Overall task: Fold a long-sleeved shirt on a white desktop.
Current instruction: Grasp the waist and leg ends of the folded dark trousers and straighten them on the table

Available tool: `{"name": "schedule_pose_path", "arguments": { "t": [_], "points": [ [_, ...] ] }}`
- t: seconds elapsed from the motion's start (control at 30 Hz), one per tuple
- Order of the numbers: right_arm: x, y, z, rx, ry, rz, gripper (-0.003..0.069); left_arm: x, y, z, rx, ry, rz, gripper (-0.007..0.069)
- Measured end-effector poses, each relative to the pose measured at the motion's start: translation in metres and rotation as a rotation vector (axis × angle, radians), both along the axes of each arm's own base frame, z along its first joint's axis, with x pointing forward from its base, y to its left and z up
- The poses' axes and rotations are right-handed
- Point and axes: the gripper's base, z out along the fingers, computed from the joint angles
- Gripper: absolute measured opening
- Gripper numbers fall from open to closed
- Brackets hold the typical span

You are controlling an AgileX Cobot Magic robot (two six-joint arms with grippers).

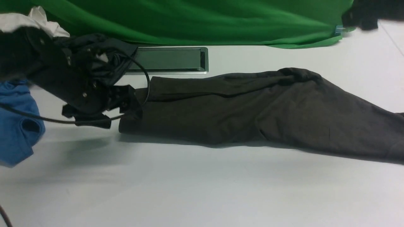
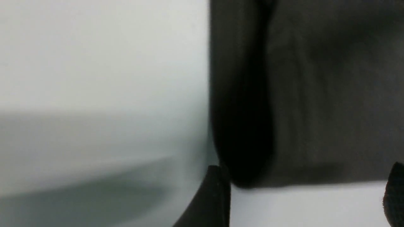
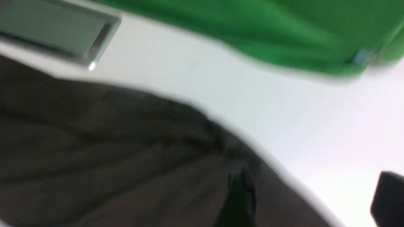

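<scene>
The long-sleeved shirt (image 1: 252,107) lies as a long dark olive-brown band across the white desktop (image 1: 202,183), running off the right edge of the front view. My left gripper (image 1: 131,105) hovers at the shirt's left end. In the left wrist view it (image 2: 304,201) is open, with only bare table between the fingers and the shirt's (image 2: 315,94) edge just beyond them. The right gripper (image 3: 314,201) is open too. One finger (image 3: 240,198) is over the shirt (image 3: 110,151) and the other is over white table. The front view shows the right gripper at the top right.
A bright blue shirt (image 1: 15,126) lies at the far left. A dark grey garment (image 1: 94,60) and white cloth (image 1: 38,19) are bunched behind the left arm. The grey cable hatch (image 1: 170,60) sits behind the shirt, with the green backdrop (image 1: 202,19) along the back.
</scene>
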Motion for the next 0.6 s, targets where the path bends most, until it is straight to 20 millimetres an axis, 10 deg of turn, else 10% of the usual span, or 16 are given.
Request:
{"name": "schedule_pose_path", "arguments": {
  "t": [0.27, 0.6],
  "points": [
    [-0.030, 0.004, -0.046, 0.100, 0.117, -0.014, 0.0507, 0.018, -0.012, -0.036, -0.155, -0.018, 0.000, 0.0694],
    [-0.038, 0.002, -0.039, 0.101, 0.069, -0.010, 0.0507, 0.025, -0.014, -0.054, -0.221, 0.017, 0.003, 0.0547]
  ]
}}
